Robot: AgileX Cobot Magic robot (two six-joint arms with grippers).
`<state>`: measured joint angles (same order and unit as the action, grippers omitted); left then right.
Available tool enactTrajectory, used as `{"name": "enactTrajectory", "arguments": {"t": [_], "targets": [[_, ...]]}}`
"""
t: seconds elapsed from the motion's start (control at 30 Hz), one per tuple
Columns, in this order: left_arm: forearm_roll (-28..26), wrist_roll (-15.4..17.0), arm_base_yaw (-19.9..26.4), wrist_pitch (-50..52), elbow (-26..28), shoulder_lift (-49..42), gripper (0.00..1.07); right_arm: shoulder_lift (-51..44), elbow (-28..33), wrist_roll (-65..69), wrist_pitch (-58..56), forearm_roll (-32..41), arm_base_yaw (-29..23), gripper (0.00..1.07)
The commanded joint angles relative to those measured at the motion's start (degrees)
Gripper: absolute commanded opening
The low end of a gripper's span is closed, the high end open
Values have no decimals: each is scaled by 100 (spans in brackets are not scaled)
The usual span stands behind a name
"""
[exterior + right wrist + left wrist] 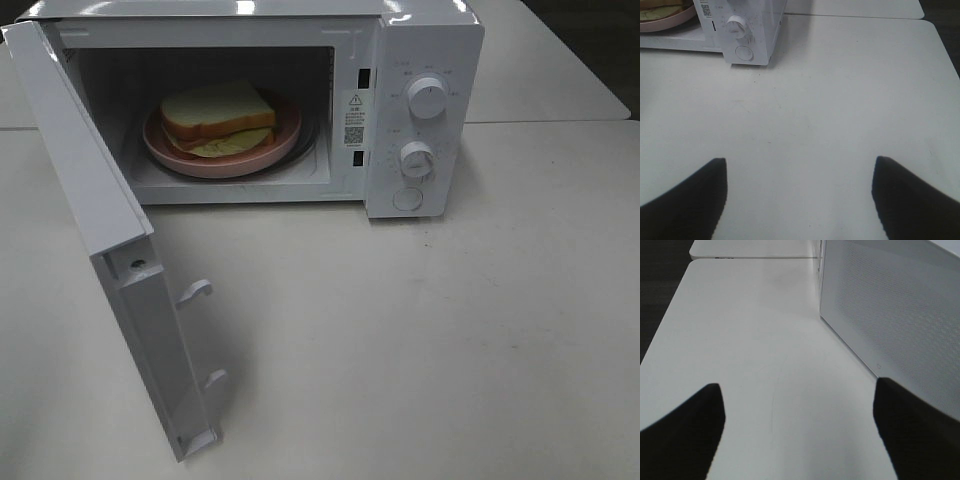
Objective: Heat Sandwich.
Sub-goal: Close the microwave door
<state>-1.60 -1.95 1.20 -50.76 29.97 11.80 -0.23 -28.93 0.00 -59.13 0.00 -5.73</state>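
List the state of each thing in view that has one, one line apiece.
microwave door: swung wide open
sandwich: on the pink plate, inside the microwave
pink plate: inside the microwave, carrying the sandwich
upper dial: setting too small to read
lower dial: setting too small to read
left gripper: open, empty
right gripper: open, empty

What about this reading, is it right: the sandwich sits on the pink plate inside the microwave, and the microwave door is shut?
Not quite. The microwave door is swung wide open, not shut, as the exterior high view shows. The rest holds: the sandwich sits on the pink plate inside the microwave.
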Motion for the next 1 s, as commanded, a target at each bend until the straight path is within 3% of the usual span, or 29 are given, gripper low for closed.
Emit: {"name": "enactTrajectory", "arguments": {"t": [0.03,0.17,0.23,0.27,0.4,0.73,1.0], "targets": [[-23,-6,11,561,34,338,54,-155,6,0,6,0,46,76],[-23,-6,11,877,34,550,43,-155,6,0,6,0,46,76],[-23,-6,11,1117,6,762,30,-155,6,0,6,0,46,76],[-23,-6,11,1117,6,762,30,-155,6,0,6,0,46,76],[-63,-6,11,1662,-258,1060,2,-155,6,0,6,0,46,76],[-69,-34,11,3146,-997,1518,0,-155,6,0,6,0,46,76],[-40,-57,11,5225,-1879,2057,0,-155,6,0,6,0,46,76]]}}
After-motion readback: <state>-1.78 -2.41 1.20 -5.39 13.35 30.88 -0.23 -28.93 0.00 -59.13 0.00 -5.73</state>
